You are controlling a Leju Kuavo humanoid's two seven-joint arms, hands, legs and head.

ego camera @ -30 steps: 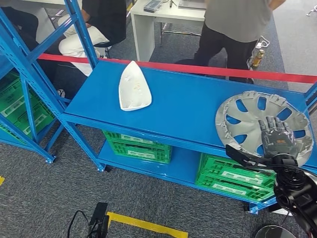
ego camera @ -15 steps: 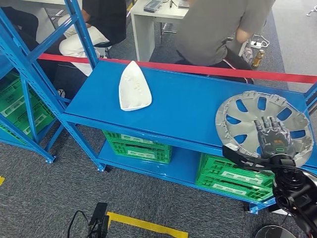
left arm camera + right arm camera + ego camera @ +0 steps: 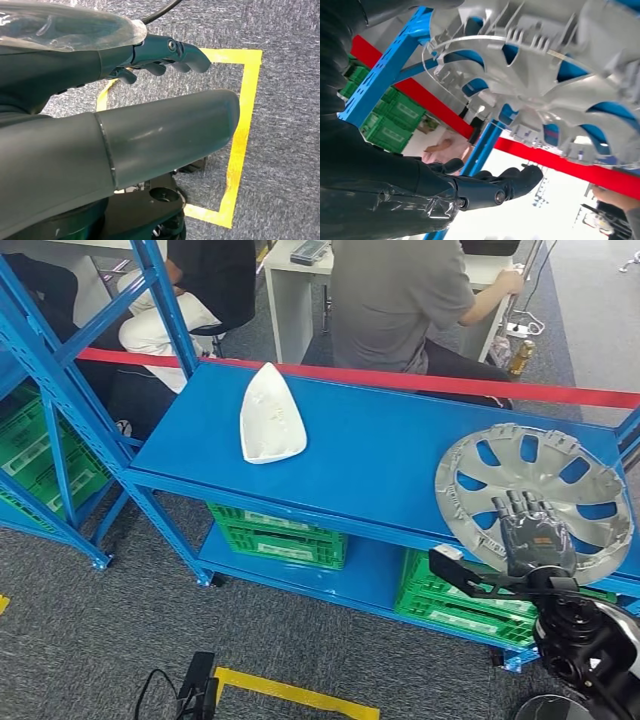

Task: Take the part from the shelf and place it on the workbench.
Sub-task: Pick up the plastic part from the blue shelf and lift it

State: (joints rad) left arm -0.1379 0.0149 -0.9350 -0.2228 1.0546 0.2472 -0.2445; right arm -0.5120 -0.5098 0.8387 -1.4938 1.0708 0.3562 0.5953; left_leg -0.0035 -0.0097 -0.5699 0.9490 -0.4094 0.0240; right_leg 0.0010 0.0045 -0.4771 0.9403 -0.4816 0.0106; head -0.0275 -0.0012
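A silver hubcap (image 3: pixel 528 480) lies flat at the right end of the blue shelf (image 3: pixel 362 460). A white triangular part (image 3: pixel 270 418) lies further left on the same shelf. My right hand (image 3: pixel 534 535) reaches over the hubcap's near rim with its fingers spread, holding nothing. In the right wrist view the hubcap (image 3: pixel 554 75) shows its ribbed spokes close beside the extended fingers (image 3: pixel 508 185). My left hand (image 3: pixel 158 125) hangs over grey carpet, fingers loosely extended and empty.
A red rail (image 3: pixel 377 378) runs along the shelf's far edge. Green crates (image 3: pixel 279 535) fill the lower level. People sit at a white desk (image 3: pixel 302 290) behind the shelf. Another blue rack (image 3: pixel 53 410) stands at the left. Yellow floor tape (image 3: pixel 294 692) and a black cable lie below.
My right hand has drawn back and slightly left, from the hubcap's middle toward its near rim. The hubcap has not moved. The person behind has shifted left and sat at the desk.
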